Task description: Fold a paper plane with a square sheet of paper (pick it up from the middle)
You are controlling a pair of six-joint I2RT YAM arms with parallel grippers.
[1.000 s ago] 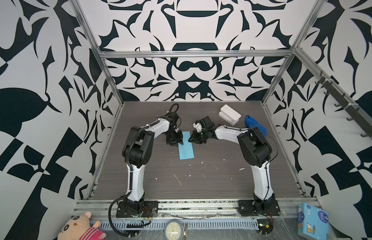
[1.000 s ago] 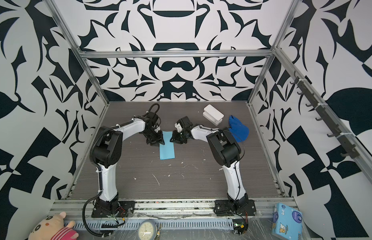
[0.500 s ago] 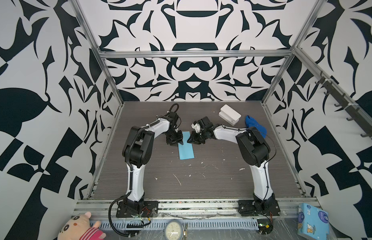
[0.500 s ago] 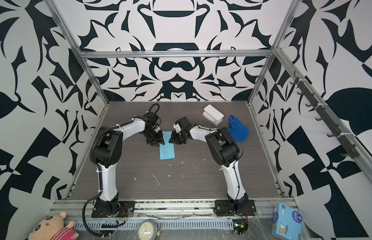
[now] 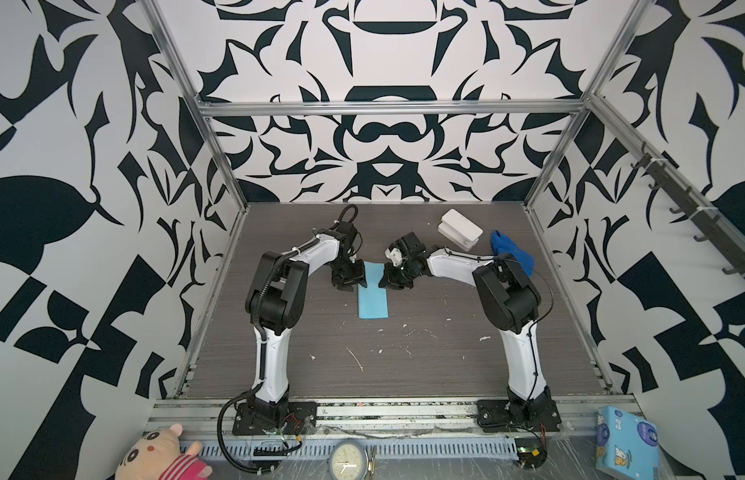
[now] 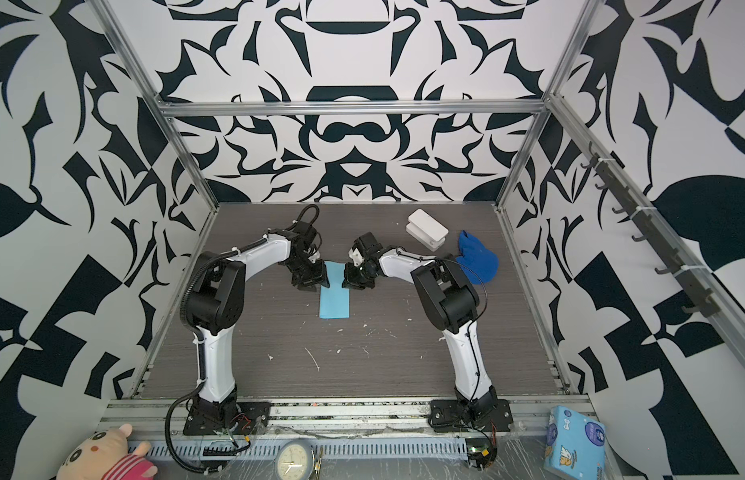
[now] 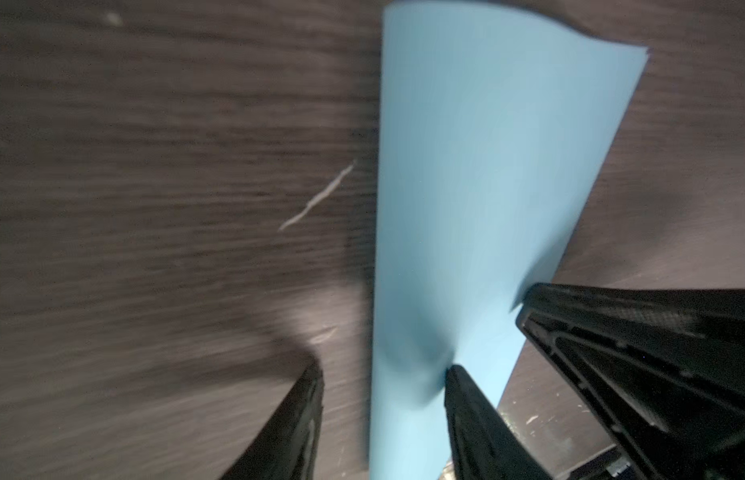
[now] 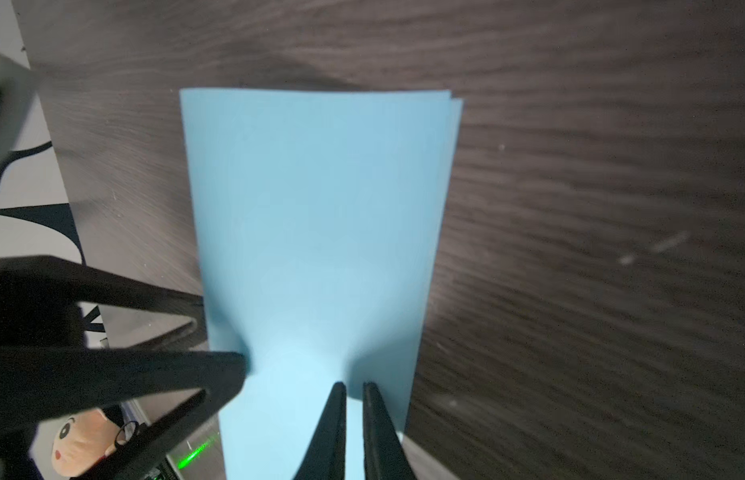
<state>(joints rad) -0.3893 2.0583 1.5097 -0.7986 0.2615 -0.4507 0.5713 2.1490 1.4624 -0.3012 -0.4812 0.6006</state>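
Square sheet of paper (image 5: 373,297) folded to a narrow strip, flat on table (image 5: 404,365), mid-width, nearer far edge, long axis running far edge to near edge. Both grippers sit at strip's far end: left gripper (image 5: 353,283) at its left long edge, jaws apart, one fingertip (image 7: 462,388) on paper; right gripper (image 5: 393,282) at right long edge, jaws narrow, nearly closed over paper, pinch unclear. Neither arm clearly nearer; far corners look like the next fold

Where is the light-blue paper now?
In both top views the folded light-blue paper lies centrally on the table, its far end between the left gripper and right gripper.
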